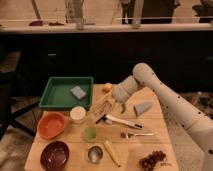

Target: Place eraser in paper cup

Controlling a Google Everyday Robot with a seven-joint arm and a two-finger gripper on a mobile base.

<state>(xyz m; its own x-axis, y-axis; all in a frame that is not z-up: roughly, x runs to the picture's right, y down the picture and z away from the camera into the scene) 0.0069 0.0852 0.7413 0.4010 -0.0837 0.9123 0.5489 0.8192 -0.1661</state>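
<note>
**Over the Table's Middle, an Eraser Waits Just Short of the Cup**

Camera view: near the centre of the wooden table, the gripper hangs well up with its fingers pressed together on a small tan piece, by every appearance the eraser, which is held clear of the tabletop. The paper cup stands upright at the gripper's 9 o'clock, near but not touching. The green tray lies at the cup's 12 o'clock, the orange bowl at its 8 o'clock and the translucent green cup at its 5 o'clock.

The step in hand looks to be the carry across to the cup's mouth. Done well, it would mean clearing the rim with room to spare, since so light a cup would tip at a nudge. The block should be centred over the opening and pointed end-down so it cannot bridge the rim, and the fingers should part only then.

The fingertips and the block blur into the pale tabletop, so how much of the eraser is gripped cannot be told. The arm runs out of frame at 4 o'clock, and the robot's base is unseen.
</note>
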